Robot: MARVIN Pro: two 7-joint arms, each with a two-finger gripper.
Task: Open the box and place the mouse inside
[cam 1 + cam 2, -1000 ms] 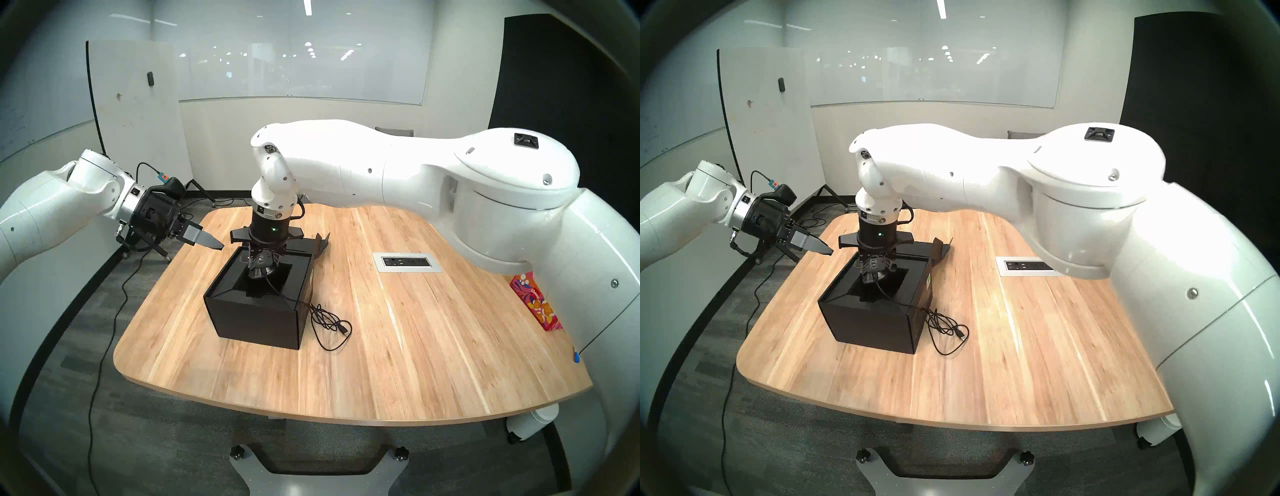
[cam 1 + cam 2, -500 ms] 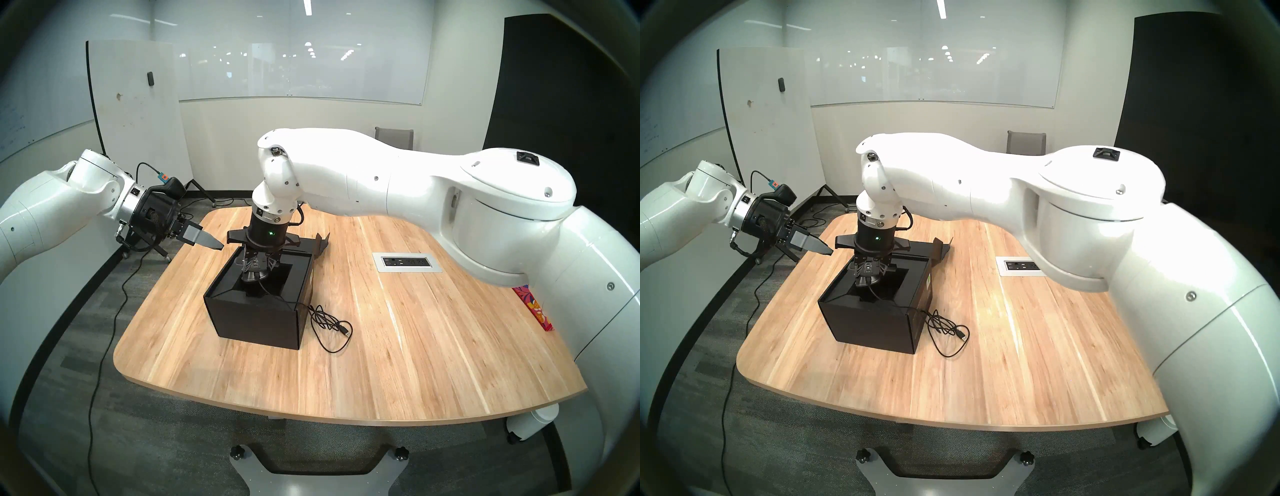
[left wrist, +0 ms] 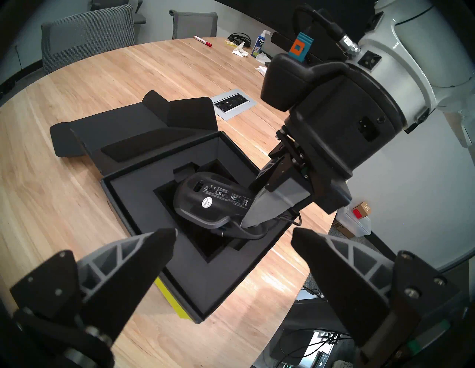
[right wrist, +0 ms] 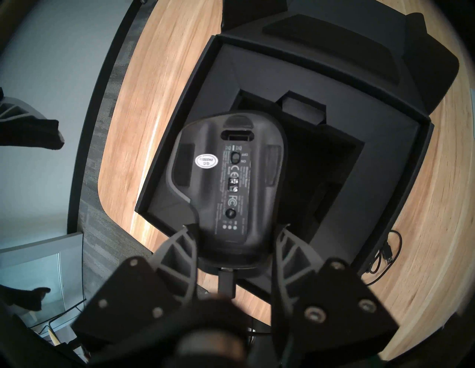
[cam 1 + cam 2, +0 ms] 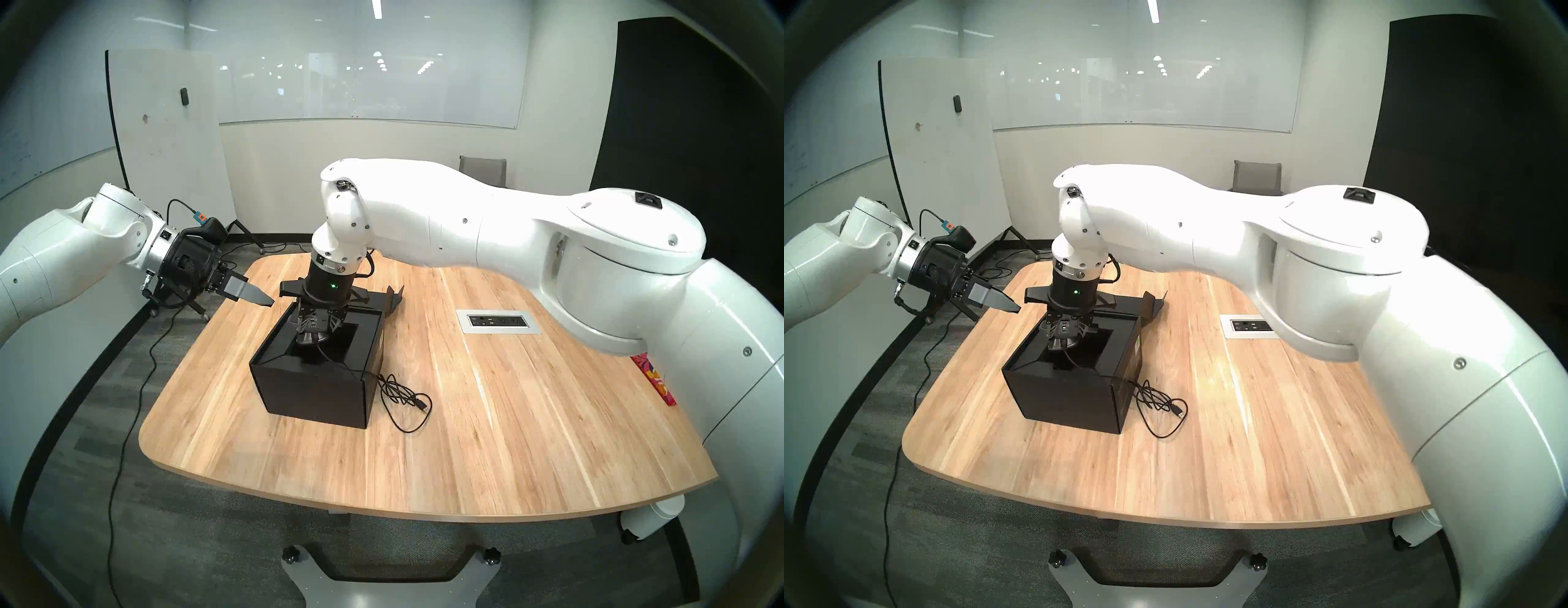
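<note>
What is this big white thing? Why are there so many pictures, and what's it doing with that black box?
It is a robot with two white arms. Each arm ends in a two-finger pincer called a gripper. The two wide pictures come from cameras on its head, looking down at the wooden table. The other two come from small cameras on its wrists, so you see the fingers close up.

On the table sits a black box with its lid folded back. The right gripper reaches down into it, with a finger on each side of a black computer mouse. The mouse is upside down and tipped over the hole inside. I cannot tell whether the fingers are squeezing it. The mouse's cable trails out onto the table. The left gripper hangs open and empty, off to the side.
</note>
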